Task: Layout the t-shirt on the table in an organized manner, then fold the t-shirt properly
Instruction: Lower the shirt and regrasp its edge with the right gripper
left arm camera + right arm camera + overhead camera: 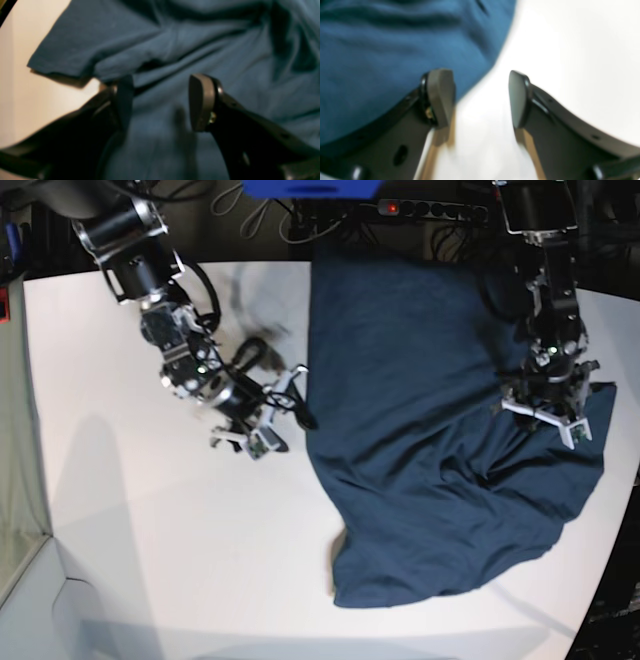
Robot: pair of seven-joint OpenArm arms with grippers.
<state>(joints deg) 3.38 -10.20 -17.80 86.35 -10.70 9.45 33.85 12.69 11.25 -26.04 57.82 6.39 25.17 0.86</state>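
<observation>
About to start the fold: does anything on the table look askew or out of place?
Yes. The t-shirt is not flat: it lies skewed on the table, with bunched folds under the left gripper. The open right gripper sits at the shirt's other edge. Nothing looks damaged.

T-shirt [420, 400]: soft knit cloth, matt navy, creased into shallow folds toward 5 o'clock. Table [130, 510]: smooth, matt white top, faint sheen. Left gripper [160, 102]: dark plastic arms, matt grey pads [201, 102] that look rubbery. Right gripper [481, 97]: same grey pads [441, 96], glossy black plastic behind them.
</observation>
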